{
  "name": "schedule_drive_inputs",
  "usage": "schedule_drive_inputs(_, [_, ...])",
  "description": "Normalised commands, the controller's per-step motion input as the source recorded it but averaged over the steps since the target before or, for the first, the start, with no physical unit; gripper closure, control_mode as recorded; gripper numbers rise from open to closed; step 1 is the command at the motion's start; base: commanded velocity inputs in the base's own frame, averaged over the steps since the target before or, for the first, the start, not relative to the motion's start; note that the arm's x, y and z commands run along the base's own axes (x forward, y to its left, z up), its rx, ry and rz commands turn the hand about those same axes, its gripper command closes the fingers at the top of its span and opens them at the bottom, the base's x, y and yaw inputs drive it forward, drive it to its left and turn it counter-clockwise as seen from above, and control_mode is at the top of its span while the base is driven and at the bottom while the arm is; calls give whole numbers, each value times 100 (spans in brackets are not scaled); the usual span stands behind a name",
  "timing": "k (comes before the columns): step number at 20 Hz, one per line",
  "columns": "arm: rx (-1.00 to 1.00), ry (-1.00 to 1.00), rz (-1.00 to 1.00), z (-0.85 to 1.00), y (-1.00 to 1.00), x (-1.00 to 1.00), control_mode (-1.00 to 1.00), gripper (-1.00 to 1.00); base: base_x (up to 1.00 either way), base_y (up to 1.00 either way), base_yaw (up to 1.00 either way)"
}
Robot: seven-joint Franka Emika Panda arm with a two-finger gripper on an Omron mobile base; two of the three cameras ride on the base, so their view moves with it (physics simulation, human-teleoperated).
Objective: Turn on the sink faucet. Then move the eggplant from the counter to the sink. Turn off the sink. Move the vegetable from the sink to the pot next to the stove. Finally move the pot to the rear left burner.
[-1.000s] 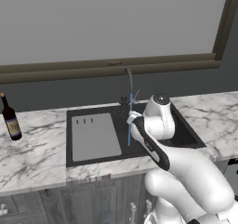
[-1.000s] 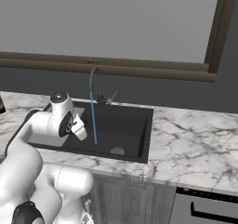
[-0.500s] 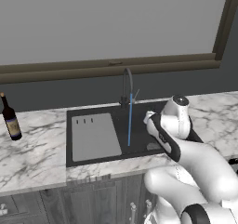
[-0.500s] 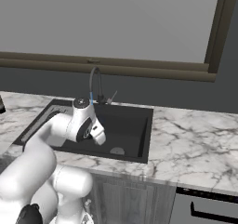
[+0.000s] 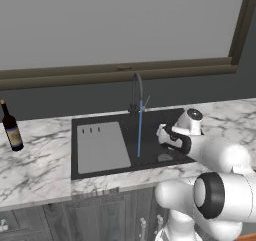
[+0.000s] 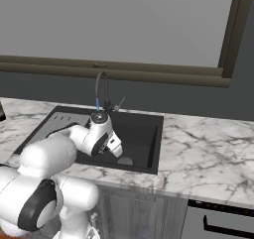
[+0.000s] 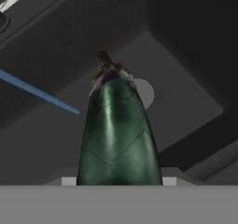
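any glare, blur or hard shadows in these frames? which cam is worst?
Hand view: a soft highlight streak on the eggplant, sink floor dim, edges soft. Both base views: flat even lighting, no cast shadows; water stream reads crisp blue. Hand view is the softest.

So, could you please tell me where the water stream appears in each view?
Left base: stream at centre, falling into the sink.
Right base: short blue bit under the spout, above the arm.
Hand: blue diagonal left of the eggplant.
Shared landmark: the drain.
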Motion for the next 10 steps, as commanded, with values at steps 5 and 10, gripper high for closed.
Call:
schedule_drive_inputs(5, [0, 9, 7, -24, -4, 50, -100, 100, 0, 0, 0])
schedule_drive_inputs(10, [0, 10, 8, -29, -3, 44, -100, 100, 0, 0, 0])
